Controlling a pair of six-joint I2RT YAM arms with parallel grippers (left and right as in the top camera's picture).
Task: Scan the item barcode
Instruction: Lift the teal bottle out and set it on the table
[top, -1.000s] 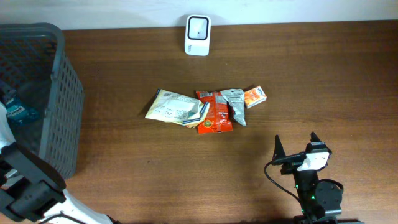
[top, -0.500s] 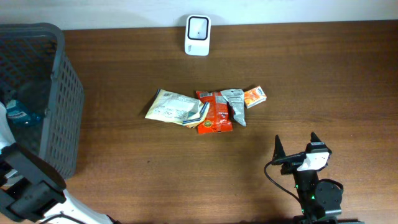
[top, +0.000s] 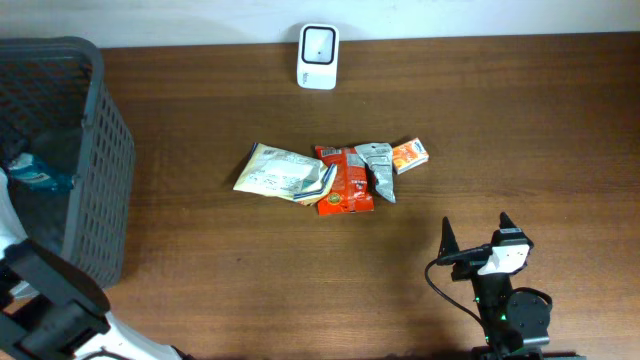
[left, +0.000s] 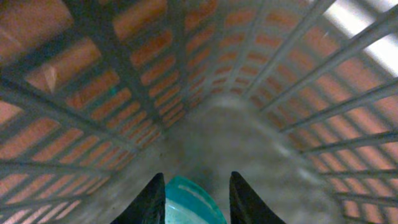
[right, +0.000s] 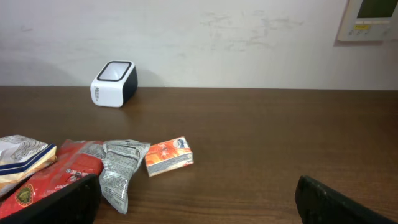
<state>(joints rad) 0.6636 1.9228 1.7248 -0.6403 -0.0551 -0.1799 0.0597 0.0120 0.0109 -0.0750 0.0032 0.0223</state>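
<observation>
Four items (top: 345, 180) clutter the brown wooden table (top: 500, 120) beside a white wall (right: 249, 37).

Teal item (top: 38, 177) down inside grey basket (top: 100, 170), far left. White scanner (top: 318, 43) with dark-rimmed window, at table (top: 500, 120) far edge, well apart.

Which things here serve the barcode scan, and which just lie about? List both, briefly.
Job: white scanner; teal item between the left end effector fingers, inside the grey basket.

Lying about, perhaps awaiting scanning: cream packet, red packet, silver packet, orange box, heaped mid-table; right end effector, open and empty.
</observation>
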